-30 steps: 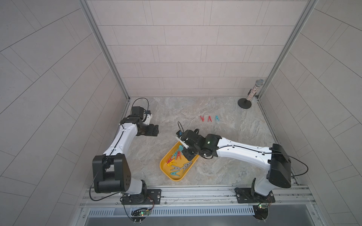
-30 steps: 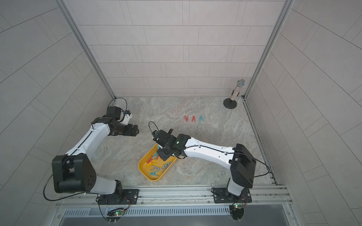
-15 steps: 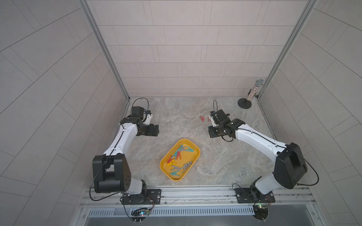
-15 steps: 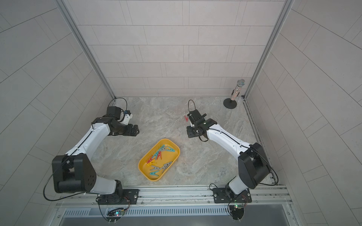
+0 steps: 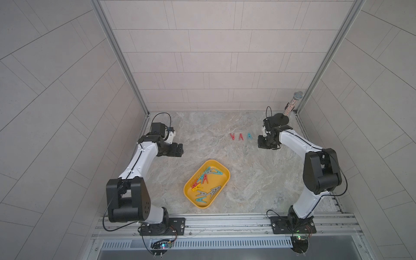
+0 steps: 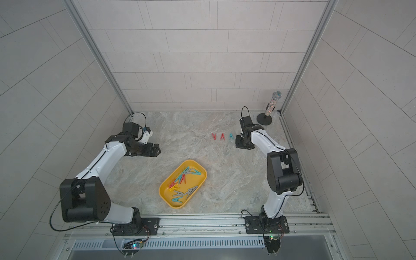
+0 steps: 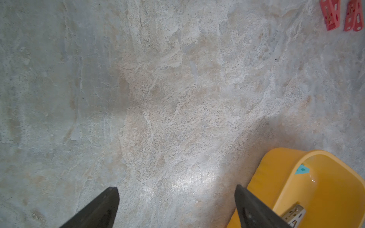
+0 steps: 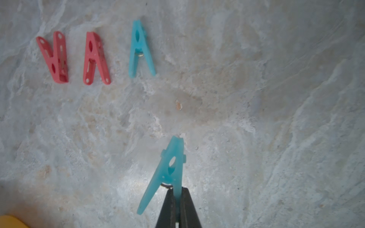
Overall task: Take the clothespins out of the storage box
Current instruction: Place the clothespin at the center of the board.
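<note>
Clamping a teal A-shaped plastic clothespin [image 8: 169, 169], the right gripper [image 8: 176, 189] hovers beside three laid-out pegs [image 8: 95, 59]; left gripper [image 7: 175, 191] agape, most lie in the shallow yellow tray [image 5: 221, 183].

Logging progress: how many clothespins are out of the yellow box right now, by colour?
red clothespins lying on the table: 2
loose teal clothespin lying on the table: 1
gripped teal clothespin in the right claw: 1
Total out of the box: 4
</note>
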Motion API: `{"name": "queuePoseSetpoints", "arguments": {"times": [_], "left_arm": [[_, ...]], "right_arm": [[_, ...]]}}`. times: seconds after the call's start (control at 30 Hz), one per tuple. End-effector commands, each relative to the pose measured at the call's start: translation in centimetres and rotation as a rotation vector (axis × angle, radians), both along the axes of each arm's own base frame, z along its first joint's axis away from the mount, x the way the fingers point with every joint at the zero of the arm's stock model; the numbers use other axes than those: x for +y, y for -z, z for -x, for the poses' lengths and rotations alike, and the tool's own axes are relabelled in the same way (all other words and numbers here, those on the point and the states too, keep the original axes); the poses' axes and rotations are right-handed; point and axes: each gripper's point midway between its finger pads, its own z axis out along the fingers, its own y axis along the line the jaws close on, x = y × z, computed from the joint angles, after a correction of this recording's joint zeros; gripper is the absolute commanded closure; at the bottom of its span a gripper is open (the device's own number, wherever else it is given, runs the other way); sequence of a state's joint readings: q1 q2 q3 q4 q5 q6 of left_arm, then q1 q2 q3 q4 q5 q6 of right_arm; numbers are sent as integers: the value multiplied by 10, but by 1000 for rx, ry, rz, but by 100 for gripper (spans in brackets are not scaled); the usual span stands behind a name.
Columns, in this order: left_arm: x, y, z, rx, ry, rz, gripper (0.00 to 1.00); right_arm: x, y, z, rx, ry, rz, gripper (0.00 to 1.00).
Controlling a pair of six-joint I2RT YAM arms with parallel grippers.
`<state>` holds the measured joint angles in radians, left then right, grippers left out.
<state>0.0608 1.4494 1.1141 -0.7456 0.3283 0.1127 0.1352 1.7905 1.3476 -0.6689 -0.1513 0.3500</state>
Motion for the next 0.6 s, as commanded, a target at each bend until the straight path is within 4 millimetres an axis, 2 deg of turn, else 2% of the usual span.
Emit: {"name": "queuePoseSetpoints", "arguments": {"times": [0.0, 0.27, 0.57], "left_arm": [[1, -4, 1, -7, 1, 3, 1], [0, -5, 1, -10, 1, 8, 1], [0, -6, 1, -14, 1, 8, 1]], "right_arm": [[-7, 5, -10, 37, -22, 46, 100], [-23, 23, -53, 84, -42, 137, 100], [-27, 46, -80, 126, -98, 175, 99]]}}
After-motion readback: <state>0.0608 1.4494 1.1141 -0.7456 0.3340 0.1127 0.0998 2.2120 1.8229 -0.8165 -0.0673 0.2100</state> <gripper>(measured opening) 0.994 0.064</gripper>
